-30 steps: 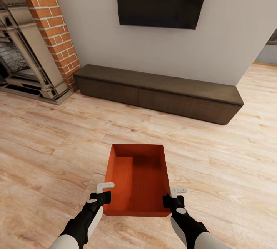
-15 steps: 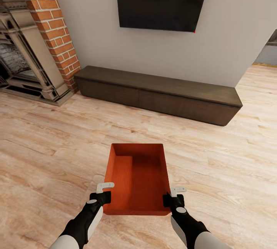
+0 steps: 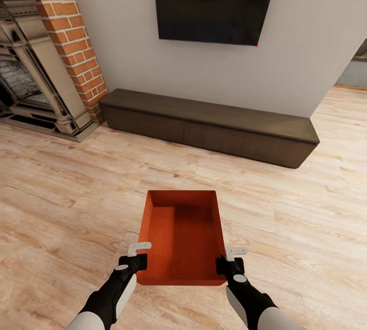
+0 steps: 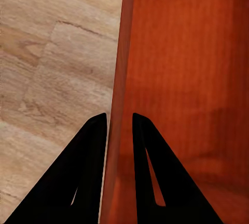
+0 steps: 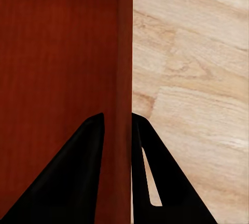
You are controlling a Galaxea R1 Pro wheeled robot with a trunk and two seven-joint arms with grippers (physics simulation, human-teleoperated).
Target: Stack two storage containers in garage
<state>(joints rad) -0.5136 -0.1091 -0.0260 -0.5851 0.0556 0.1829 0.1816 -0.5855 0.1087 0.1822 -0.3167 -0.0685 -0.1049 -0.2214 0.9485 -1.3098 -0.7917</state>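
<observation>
- Light wood plank flooring (image 3: 76, 192) is spread across the living room, bounded at the far side by a white wall (image 3: 306, 39).
- Against that wall a long dark low bench (image 3: 214, 126) is set, with a black flat TV (image 3: 214, 3) mounted above it.
- At the left a red-brick fireplace (image 3: 46, 54) is seen.
- One orange-red storage container (image 3: 181, 238) is held open side up in front of the robot, above the planks, between the two arms.
- The left gripper (image 4: 119, 122) is clamped on the container's left wall, one finger outside and one inside.
- The right gripper (image 5: 118, 122) is clamped likewise on the right wall.
- The container's ribbed inner face is visible in both wrist views.
</observation>
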